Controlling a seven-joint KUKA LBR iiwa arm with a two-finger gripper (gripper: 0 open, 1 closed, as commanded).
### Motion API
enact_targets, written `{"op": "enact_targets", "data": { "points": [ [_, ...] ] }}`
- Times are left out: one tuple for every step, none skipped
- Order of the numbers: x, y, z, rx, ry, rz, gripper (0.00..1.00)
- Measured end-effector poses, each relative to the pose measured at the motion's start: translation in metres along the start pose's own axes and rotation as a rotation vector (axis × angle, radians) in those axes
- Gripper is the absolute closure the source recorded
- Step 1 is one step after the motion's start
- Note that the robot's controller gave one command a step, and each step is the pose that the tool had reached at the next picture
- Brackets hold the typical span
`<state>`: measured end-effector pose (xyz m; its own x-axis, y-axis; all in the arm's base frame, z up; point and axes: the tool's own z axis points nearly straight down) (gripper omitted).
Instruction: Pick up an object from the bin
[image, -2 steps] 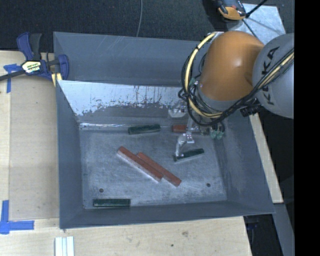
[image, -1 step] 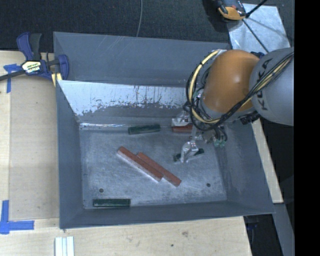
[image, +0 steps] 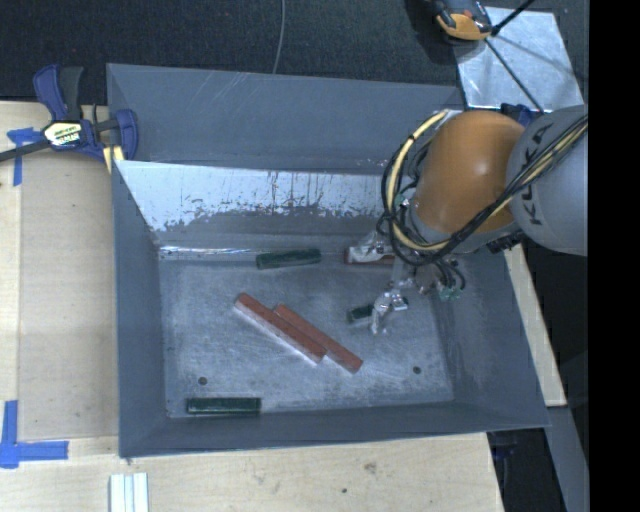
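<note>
Small dk-green oblong piece (image: 359, 314) lies flat on bin (image: 138, 330) floor, rt of centre.

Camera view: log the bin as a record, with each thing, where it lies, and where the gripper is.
container: grey metal bin
gripper: gripper over the right part of the floor, beside a small dark piece
centre: reddish-brown bars, long, side by side, lying diagonally
back: back green stick, dark, along the wall
front left: front green stick, dark
back right: pale reddish piece, partly behind the arm
</note>
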<state>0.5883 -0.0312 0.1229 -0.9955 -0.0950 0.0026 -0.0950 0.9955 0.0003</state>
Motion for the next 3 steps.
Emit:
{"op": "enact_targets", "data": {
  "points": [
    [-0.011,-0.018,-0.018,0.001,-0.007,-0.195,0.0],
    [-0.004,-0.02,0.032,0.001,-0.01,0.039,0.0],
    [-0.013,-0.033,0.045,0.004,-0.029,-0.198,1.0]
  ]
}}
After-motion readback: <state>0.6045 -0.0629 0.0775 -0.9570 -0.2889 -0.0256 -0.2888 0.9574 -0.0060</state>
